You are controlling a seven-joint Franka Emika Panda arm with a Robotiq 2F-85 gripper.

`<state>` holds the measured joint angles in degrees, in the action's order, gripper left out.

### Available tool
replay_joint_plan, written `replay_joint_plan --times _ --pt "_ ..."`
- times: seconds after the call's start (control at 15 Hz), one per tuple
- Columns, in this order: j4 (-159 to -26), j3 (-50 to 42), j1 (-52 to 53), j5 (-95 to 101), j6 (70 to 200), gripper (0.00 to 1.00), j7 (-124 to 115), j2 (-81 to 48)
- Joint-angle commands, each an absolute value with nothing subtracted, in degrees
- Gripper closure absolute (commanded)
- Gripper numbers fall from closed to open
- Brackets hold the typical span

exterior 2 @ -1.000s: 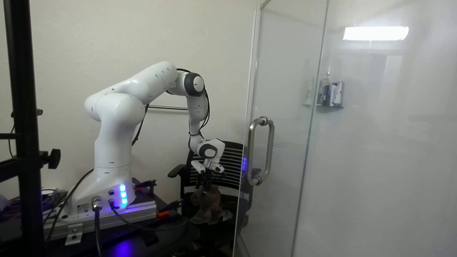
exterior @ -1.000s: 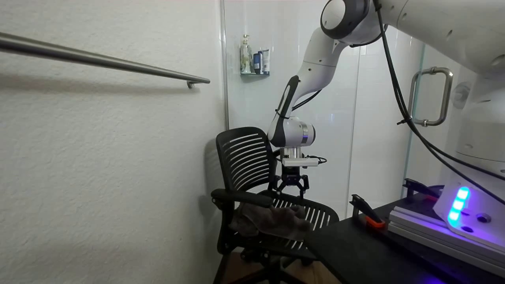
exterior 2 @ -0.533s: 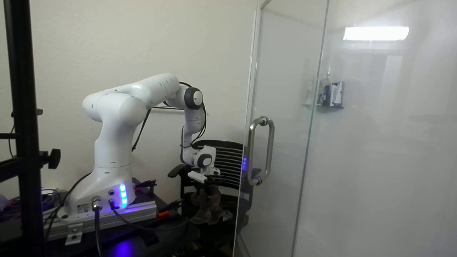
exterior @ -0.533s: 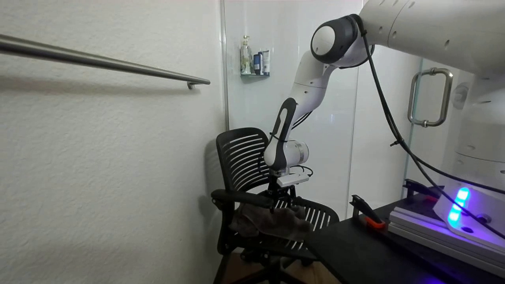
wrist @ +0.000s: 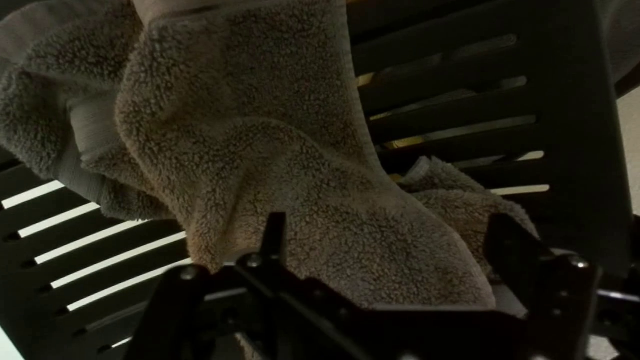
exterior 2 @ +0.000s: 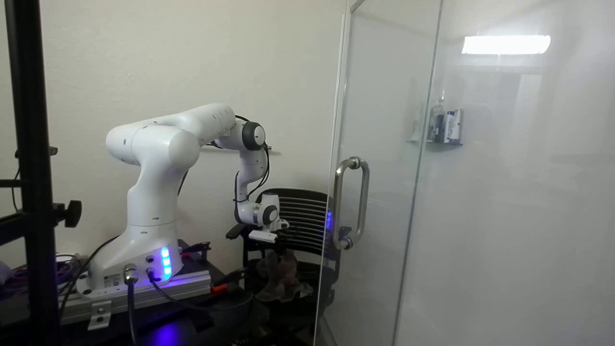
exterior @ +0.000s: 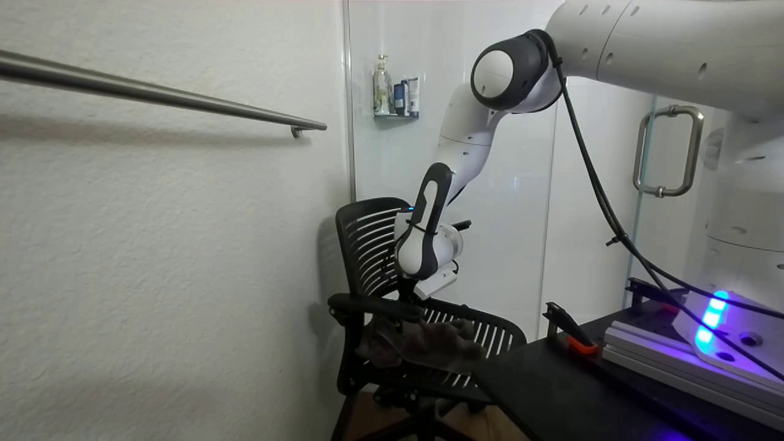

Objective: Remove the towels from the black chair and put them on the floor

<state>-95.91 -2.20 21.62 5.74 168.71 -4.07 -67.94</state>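
Arm [exterior 2: 166,146] has shifted sideways and dropped lower since a second ago in both exterior views, bringing the claw [wrist: 387,225] down near the seat; towels [wrist: 300,150] look unmoved. Claw jaws spread wide, fingers [wrist: 274,237] well apart, nothing gripped; wrist view puts one finger in front of the main towel mass, the other in front of a cloth corner sticking out beside it, contact can't be told. In an exterior view the claw is partly hidden behind an armrest [exterior: 367,304]. Towels lie heaped on the seat of the black chair [wrist: 575,125]: limp, rumpled, thick looped pile, tan-brown over most of it, greyer folds with a smooth woven band at upper left of the wrist view, pale hem down one edge; can't tell where one towel ends and the next begins. Light shows through seat slats on both sides of the cloth. Text: bottles [exterior: 400,97] on the corner shelf [exterior: 392,115] carry labels, too small to read; small plate [exterior 2: 112,280] on the arm's base, same
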Motion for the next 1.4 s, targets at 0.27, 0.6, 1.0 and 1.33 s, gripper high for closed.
replay_joint_plan --times 0.27,0.6,1.0,1.33 --pt "-91.3 -15.1 29.6 6.4 185.4 0.0 -6.1 -75.7" --pt "-92.2 -7.0 23.7 2.6 190.0 0.0 -3.5 -75.9" --pt "-89.6 -1.9 18.7 4.9 191.3 0.33 -0.7 -78.6" --pt "-88.0 4.4 13.4 8.6 193.8 0.69 3.6 -81.2"
